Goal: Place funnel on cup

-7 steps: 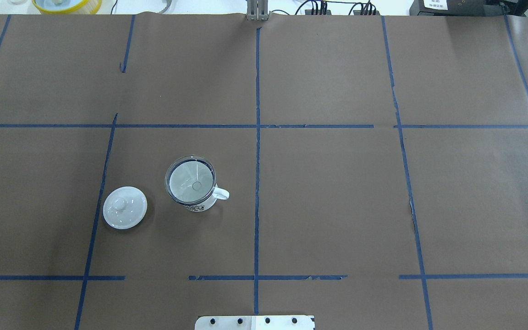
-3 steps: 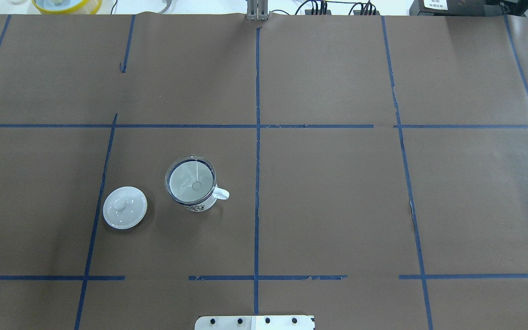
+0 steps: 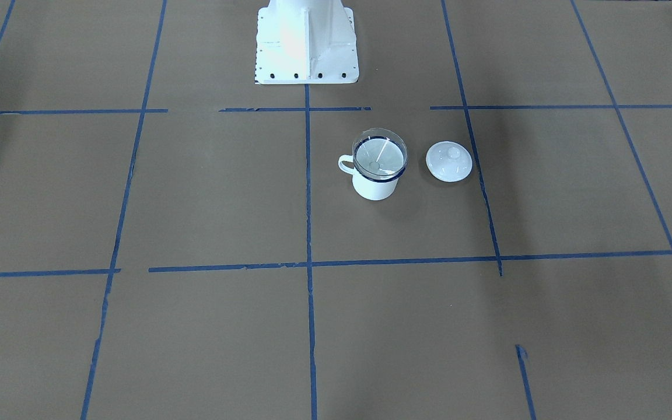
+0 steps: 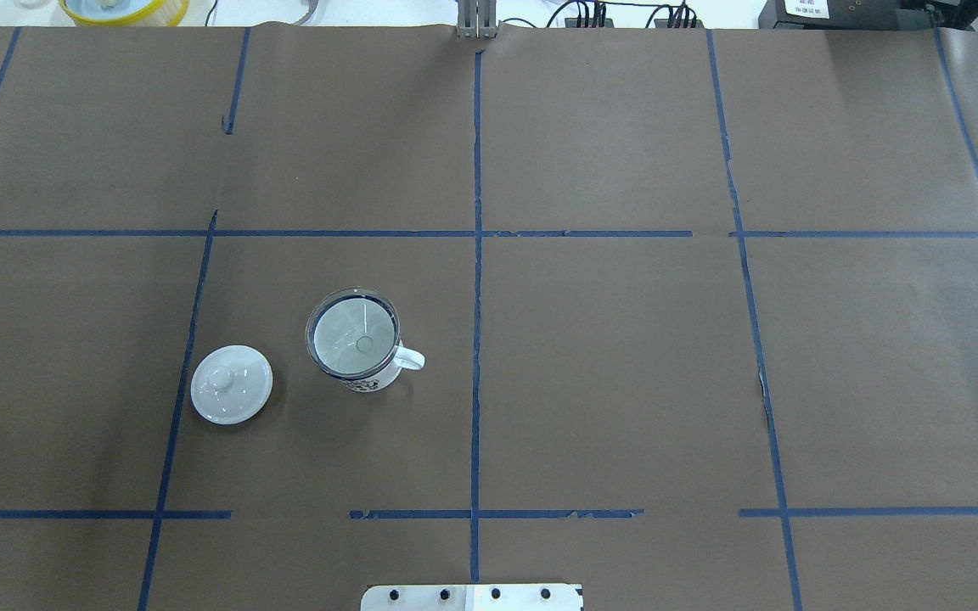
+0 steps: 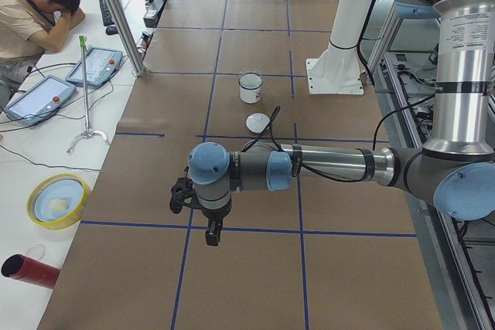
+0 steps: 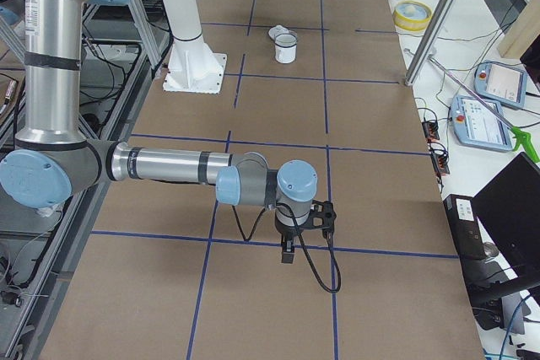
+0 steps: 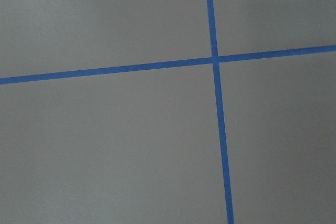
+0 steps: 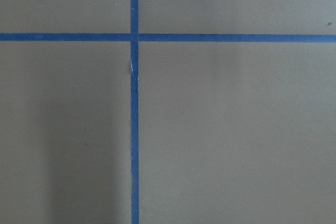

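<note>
The clear funnel (image 4: 345,339) sits upright in the mouth of the white cup (image 4: 368,383), its rim resting on the cup's dark blue rim. The funnel (image 3: 380,153) and cup (image 3: 375,188) also show in the front view. The cup stands on the table's left half, handle toward the centre line. My left gripper (image 5: 210,233) hangs over the table's left end, far from the cup (image 5: 250,90). My right gripper (image 6: 288,250) hangs over the right end, far from the cup (image 6: 287,51). I cannot tell whether either gripper is open or shut. Both wrist views show only brown paper and blue tape.
A round white knobbed lid (image 4: 232,383) lies flat on the table just left of the cup. The robot's white base (image 3: 305,41) stands at the near edge. A yellow bowl (image 4: 124,8), tablets and a seated person (image 5: 35,5) are beyond the table's far side.
</note>
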